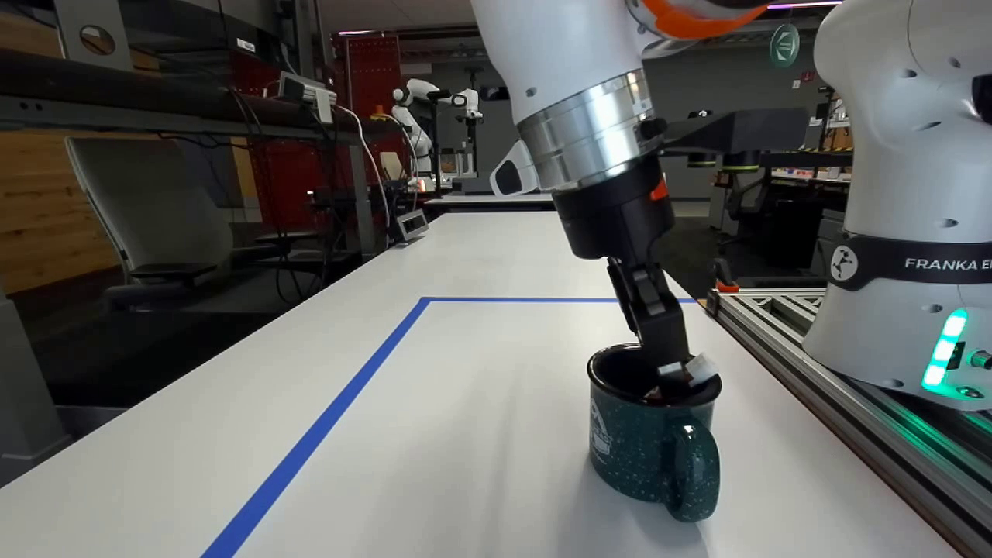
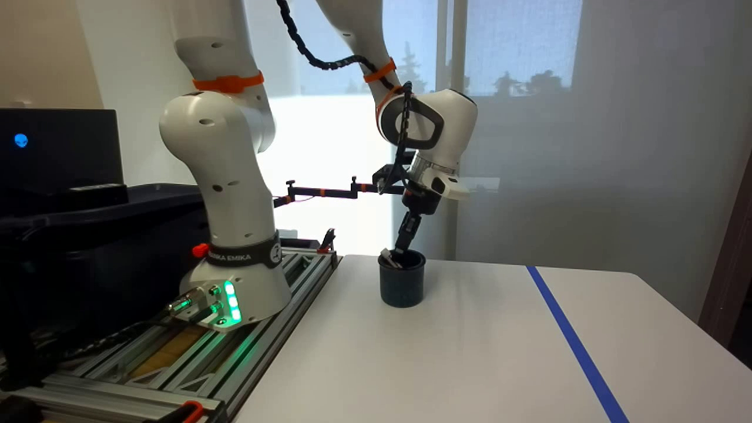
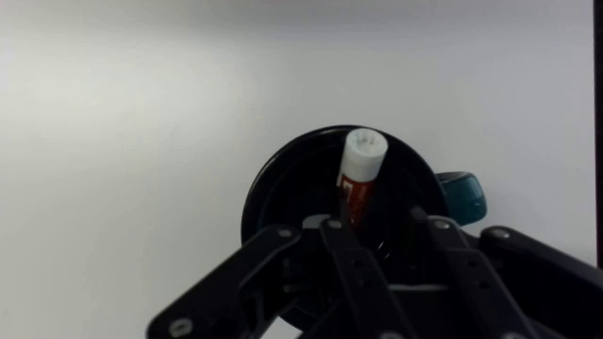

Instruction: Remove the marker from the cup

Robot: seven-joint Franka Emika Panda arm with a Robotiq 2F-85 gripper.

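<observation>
The dark teal-green speckled cup stands upright on the white table in both exterior views point(image 1: 632, 446) point(image 2: 402, 289); its dark rim and handle show in the wrist view point(image 3: 465, 197). The marker point(image 3: 360, 162) leans inside the cup, its white end up at the rim and its red body running down into the dark interior. Its white end also shows in both exterior views point(image 1: 701, 370) point(image 2: 387, 256). My gripper reaches down into the cup mouth point(image 1: 666, 353) point(image 2: 402, 247). Its fingers point(image 3: 370, 219) are apart, with the marker's lower body running toward the gap; its bottom end is hidden.
Blue tape point(image 1: 364, 380) marks lines on the table; a strip also shows in an exterior view point(image 2: 570, 335). The robot base point(image 2: 247, 288) stands on a metal rail frame point(image 1: 868, 418) along the table edge, near the cup. The cup's handle point(image 1: 692, 473) sticks out.
</observation>
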